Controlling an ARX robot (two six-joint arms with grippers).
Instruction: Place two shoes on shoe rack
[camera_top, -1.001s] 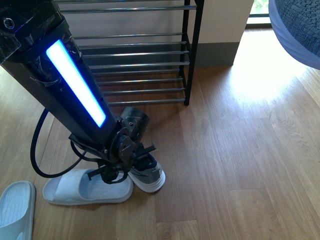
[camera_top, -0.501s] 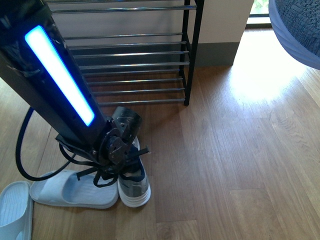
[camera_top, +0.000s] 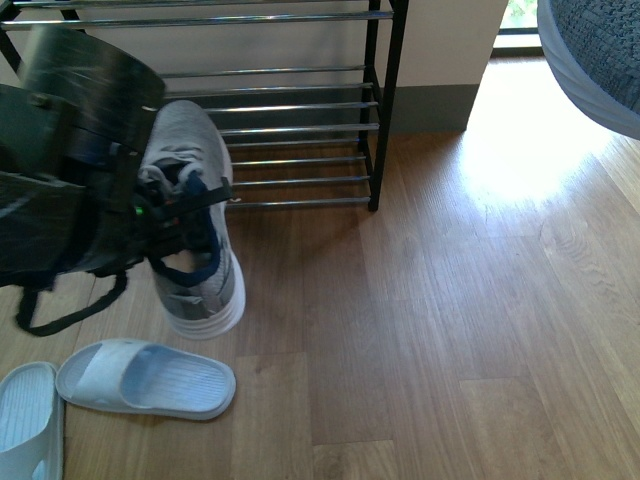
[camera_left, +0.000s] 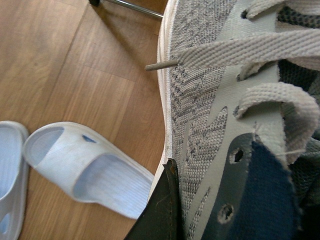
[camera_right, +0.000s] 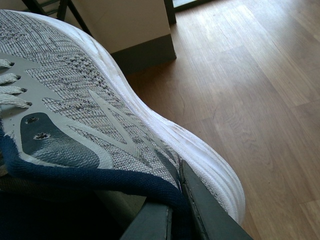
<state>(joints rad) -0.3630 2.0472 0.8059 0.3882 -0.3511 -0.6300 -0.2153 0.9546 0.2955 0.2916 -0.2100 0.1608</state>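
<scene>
My left gripper (camera_top: 180, 215) is shut on a grey sneaker (camera_top: 197, 215) by its dark collar and holds it off the floor, toe up, in front of the shoe rack (camera_top: 300, 105). In the left wrist view the sneaker (camera_left: 215, 100) fills the right side of the frame, with one dark finger (camera_left: 162, 210) pressed against its side. My right gripper (camera_right: 170, 197) is shut on the other grey sneaker (camera_right: 85, 95) at its dark blue collar. That sneaker shows at the top right of the front view (camera_top: 595, 55), close to the camera.
Two pale blue slides (camera_top: 150, 378) (camera_top: 25, 420) lie on the wooden floor at the front left, below the held sneaker. A beige wall with a dark baseboard (camera_top: 430, 108) stands to the right of the rack. Bare wooden floor (camera_top: 470, 320) stretches to the right.
My left arm has lifted the grey sneaker off the floor from beside the slide, up and toward the rack. The slides stay on the floor.
</scene>
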